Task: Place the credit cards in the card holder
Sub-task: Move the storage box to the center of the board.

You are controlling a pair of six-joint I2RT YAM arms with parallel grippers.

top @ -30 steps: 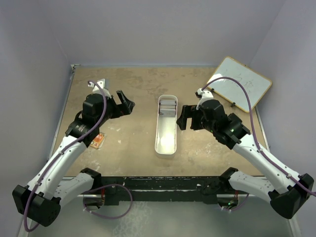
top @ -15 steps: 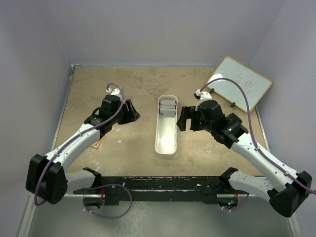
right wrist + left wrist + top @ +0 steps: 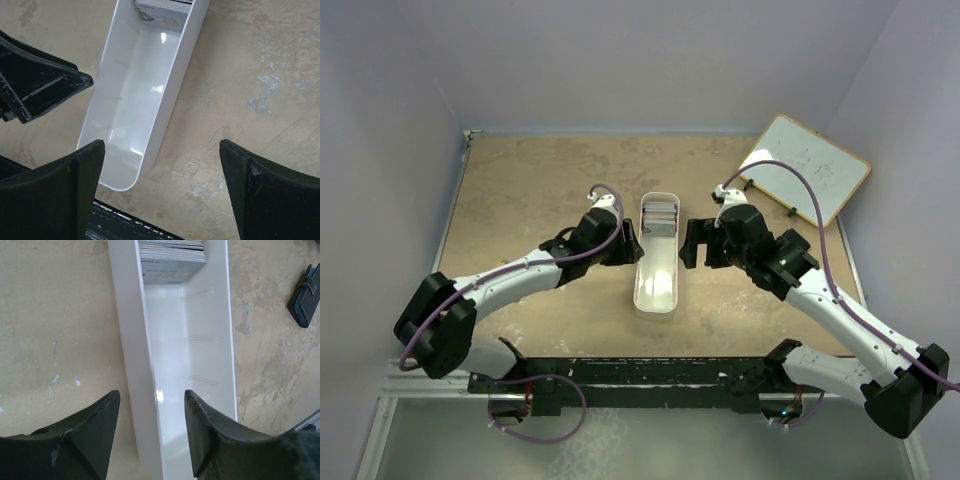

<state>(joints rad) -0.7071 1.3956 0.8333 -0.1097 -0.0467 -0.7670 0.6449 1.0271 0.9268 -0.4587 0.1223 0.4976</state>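
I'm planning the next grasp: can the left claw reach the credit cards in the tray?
Probably yes. The left claw is open over the left wall of the tray, and the credit cards lie uncovered at its far end, nothing between.

Ahead of the left gripper (image 3: 151, 397), the credit cards (image 3: 172, 251) are running off the top edge of its wrist view. Only the near end of the stack is showing, and the print on the lowest card is blurring past reading. Off to the right of that gripper, the card holder (image 3: 305, 296) is getting clipped by the frame's edge. Ahead of the right gripper (image 3: 161, 147), the stack is being cut off the same way. From overhead the cards are looking too small to count, and I am failing to pick the holder out against the right gripper's black fingers.
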